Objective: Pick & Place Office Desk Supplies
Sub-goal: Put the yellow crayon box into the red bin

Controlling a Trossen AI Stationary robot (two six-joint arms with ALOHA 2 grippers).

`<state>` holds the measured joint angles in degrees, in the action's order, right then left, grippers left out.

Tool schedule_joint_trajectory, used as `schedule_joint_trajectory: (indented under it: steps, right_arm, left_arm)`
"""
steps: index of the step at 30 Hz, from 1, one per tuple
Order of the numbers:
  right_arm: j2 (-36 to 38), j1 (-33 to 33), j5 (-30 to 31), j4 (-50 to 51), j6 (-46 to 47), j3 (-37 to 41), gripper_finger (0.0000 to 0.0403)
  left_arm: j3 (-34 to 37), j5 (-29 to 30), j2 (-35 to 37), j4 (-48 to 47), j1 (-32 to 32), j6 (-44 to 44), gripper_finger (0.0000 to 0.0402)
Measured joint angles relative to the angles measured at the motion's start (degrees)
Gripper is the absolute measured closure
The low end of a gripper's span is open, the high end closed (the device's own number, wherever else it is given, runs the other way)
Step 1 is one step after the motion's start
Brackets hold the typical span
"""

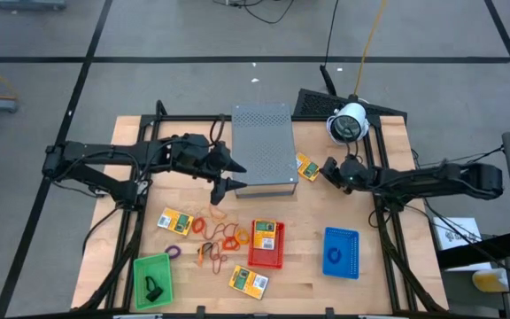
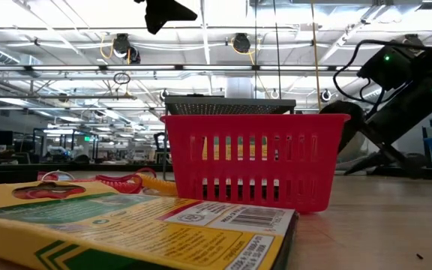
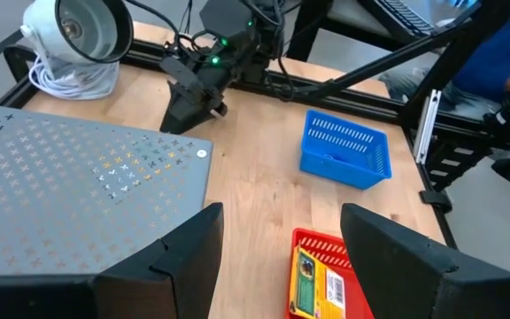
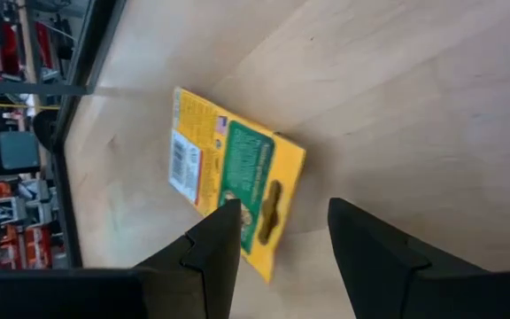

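The crayon packet (image 4: 237,173) lay flat on the table (image 1: 388,275) beside the grey box (image 1: 264,146); the right gripper (image 4: 277,239) hung over it, fingers apart, empty. It needed squaring to the short edges. Left gripper (image 1: 225,175) waited wide.

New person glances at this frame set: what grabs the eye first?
The big grey perforated metal box at the table's middle back, flanked by both arms: the left gripper open just off its front-left corner, the right gripper open over a yellow-and-green crayon packet beside the box's right side. Next, the coloured mesh trays along the front: green, red holding another packet, blue, with loose rubber bands left of the red one.
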<state>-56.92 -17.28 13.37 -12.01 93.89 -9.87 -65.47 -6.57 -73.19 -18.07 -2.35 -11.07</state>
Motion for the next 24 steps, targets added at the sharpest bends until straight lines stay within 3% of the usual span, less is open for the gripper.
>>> schedule_joint_trajectory:
  steps: [15,19,24]
  right_arm:
    - [-11.30,-0.02,0.11,-13.13,1.53,-0.17,0.0247]
    - [-12.80,-0.02,0.15,-14.91,1.45,-0.20,0.0274]
    - [-13.64,-0.02,0.06,-15.05,0.17,-0.20,0.0342]
  left_arm:
    - [0.00,-0.02,0.02,-2.34,0.00,0.24,0.0163]
    - [0.00,0.00,0.02,-2.92,0.00,0.31,0.0163]
    - [0.00,0.00,0.02,-3.25,0.00,0.40,0.0163]
